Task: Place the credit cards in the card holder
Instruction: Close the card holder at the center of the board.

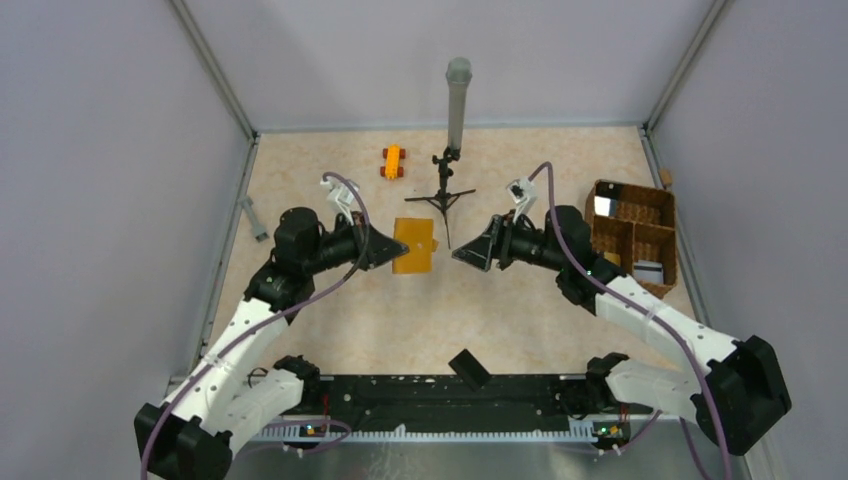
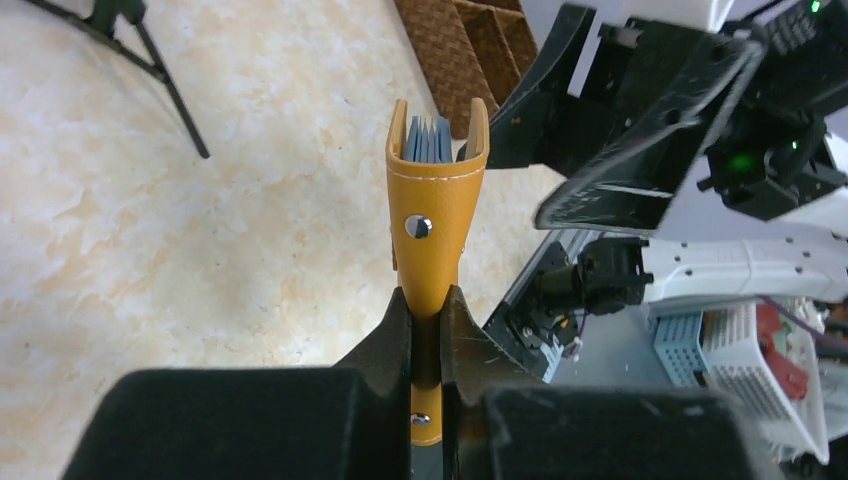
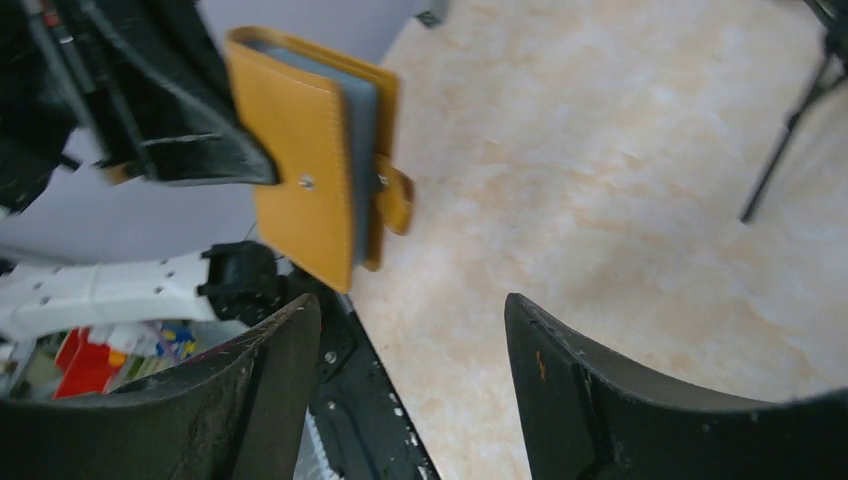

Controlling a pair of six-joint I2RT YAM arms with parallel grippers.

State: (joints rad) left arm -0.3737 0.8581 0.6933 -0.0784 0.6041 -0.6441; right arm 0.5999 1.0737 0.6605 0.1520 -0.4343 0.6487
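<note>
Above the marbled beige counter (image 1: 330,320), the left gripper (image 1: 396,252) is clamping the orange card holder (image 1: 416,245); the right gripper (image 1: 460,256) is gaping wide, holding nothing.

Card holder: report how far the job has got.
Done: nothing loaded, it seems; the silvery grey card and pale blue card lie in the brown wicker basket. In hand: the left end effector clamps the mustard-orange folding wallet in mid-air; the right end effector is open, empty. Left: fetch and insert both cards.
</note>
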